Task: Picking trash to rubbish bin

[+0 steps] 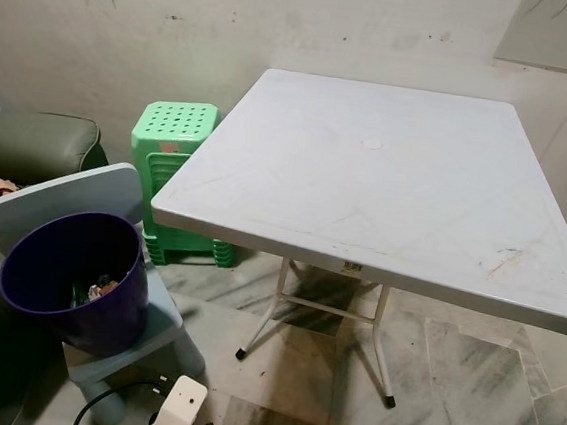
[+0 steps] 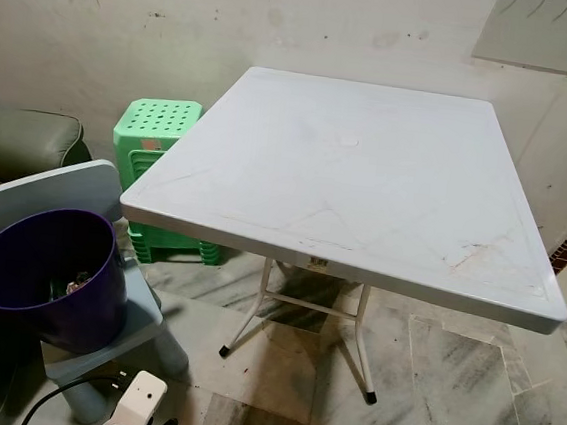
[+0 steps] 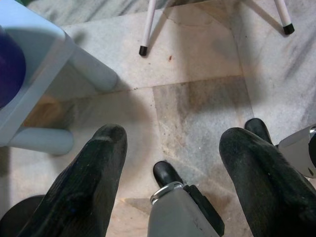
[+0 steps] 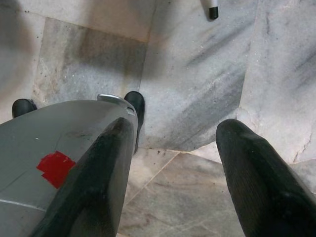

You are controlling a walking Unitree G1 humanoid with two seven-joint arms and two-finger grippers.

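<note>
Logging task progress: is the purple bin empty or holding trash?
Holding trash: crumpled scraps lie at the bottom of the purple bin.

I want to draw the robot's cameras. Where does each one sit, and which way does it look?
Left eye view: on the head, looking forward and down at the table, purple bin and green stool.
Right eye view: beside it on the head, the same scene.
Left wrist view: on the left arm, looking down past the open left gripper at the floor.
Right wrist view: on the right arm, looking down past the open right gripper.
Both wrist views share the marble floor and a table leg.
</note>
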